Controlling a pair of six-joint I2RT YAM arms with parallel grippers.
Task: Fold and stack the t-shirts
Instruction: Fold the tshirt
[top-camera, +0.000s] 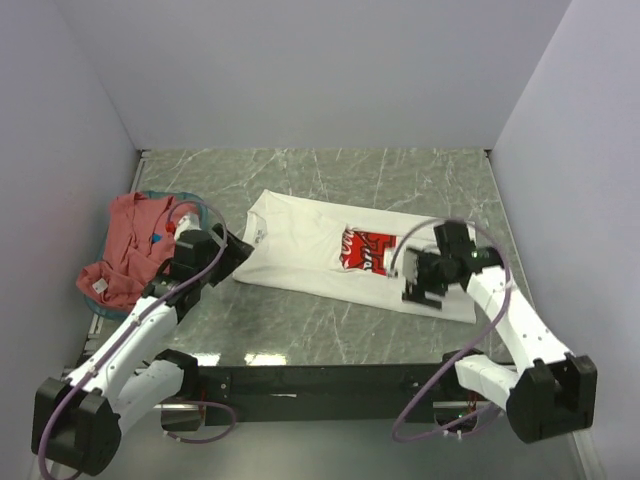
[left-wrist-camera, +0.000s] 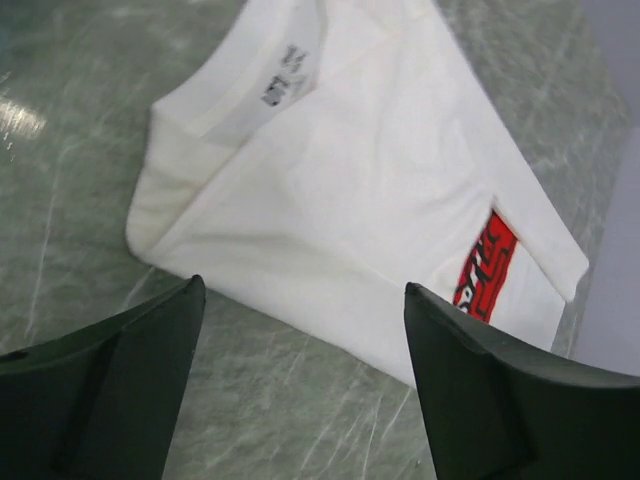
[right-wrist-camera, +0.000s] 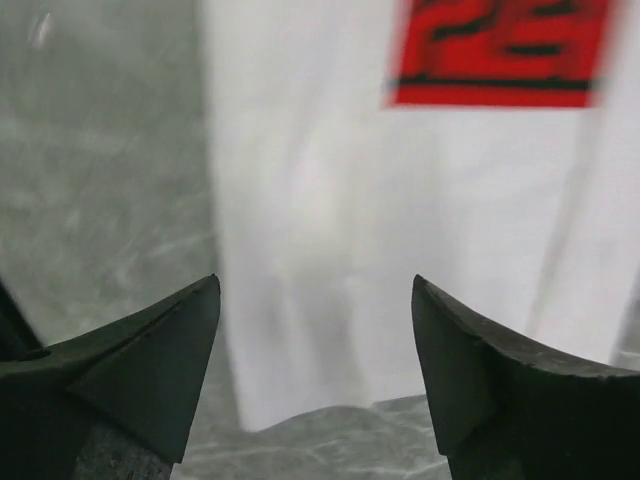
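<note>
The white t-shirt (top-camera: 310, 250) with the red print (top-camera: 365, 250) lies on the table, folded lengthwise into a long strip, collar end to the left. In the left wrist view the shirt (left-wrist-camera: 340, 190) fills the upper half with its neck tag showing. My left gripper (top-camera: 232, 252) is open and empty beside the collar end. My right gripper (top-camera: 424, 290) is open and empty above the shirt's hem end (right-wrist-camera: 400, 230). The salmon-red t-shirt (top-camera: 125, 250) lies crumpled in the teal basket (top-camera: 208, 212) at the left.
Grey walls close in the marble table (top-camera: 330, 325) on the left, back and right. The basket stands against the left wall. A black rail (top-camera: 330, 380) runs along the near edge between the arm bases.
</note>
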